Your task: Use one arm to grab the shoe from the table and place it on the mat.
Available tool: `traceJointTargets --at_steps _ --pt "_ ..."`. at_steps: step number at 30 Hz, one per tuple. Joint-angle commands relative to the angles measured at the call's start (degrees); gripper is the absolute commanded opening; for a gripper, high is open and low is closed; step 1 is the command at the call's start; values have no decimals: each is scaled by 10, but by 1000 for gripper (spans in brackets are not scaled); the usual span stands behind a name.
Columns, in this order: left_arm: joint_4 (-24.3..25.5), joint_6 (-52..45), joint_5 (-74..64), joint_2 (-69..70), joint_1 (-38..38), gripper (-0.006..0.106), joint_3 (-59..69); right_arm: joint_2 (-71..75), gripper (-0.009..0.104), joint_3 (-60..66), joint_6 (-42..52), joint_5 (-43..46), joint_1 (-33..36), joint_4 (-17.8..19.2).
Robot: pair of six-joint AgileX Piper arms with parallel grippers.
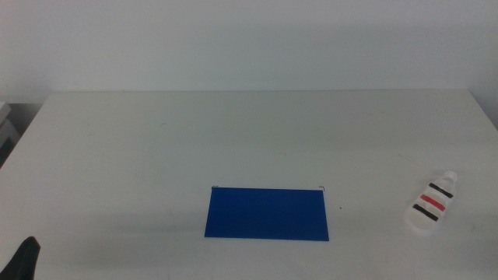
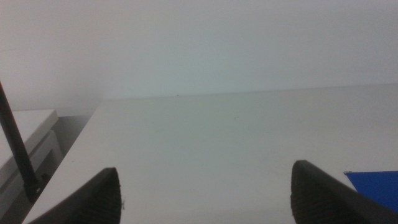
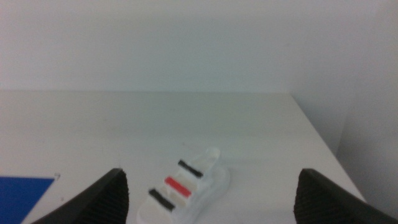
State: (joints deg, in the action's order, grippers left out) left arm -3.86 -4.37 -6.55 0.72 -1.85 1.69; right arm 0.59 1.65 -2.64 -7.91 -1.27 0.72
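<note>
— Black tip of the left gripper [image 1: 23,260] pokes in at the near left corner of the table [image 1: 257,132]; from its wrist camera the two jaws stand wide apart with nothing between them.

— And the right gripper [image 3: 208,205]?

— Out of the middle view, but its own camera shows its jaws spread wide too, empty, with the shoe [image 3: 183,190] lying on the table ahead, roughly between them.

— Where is the shoe relative to the mat [image 1: 267,213]?

— Well to the right of it, near the table's right edge, lying at a slant with its black and red straps up. The mat is flat near the front centre, with nothing on it.

— What worries you?

— The sole looks rounded and smooth, so I'd guess a grasp across the slanted body could twist it or squeeze it out. A clumsy descent might nudge it toward that right edge and off. The thin mat could also shift if the shoe drags over it.
</note>
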Motion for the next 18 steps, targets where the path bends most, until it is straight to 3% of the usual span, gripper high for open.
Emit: traceJointTargets --at_steps 1,8,18 --pt "-5 3 47 6 -3 94 4 12 92 -18 4 20 -2 -1" --pt "-5 3 47 6 -3 94 4 -37 92 -116 4 -57 -2 8" --pt "-5 3 47 6 -3 94 4 -195 92 -248 4 -58 -2 23"
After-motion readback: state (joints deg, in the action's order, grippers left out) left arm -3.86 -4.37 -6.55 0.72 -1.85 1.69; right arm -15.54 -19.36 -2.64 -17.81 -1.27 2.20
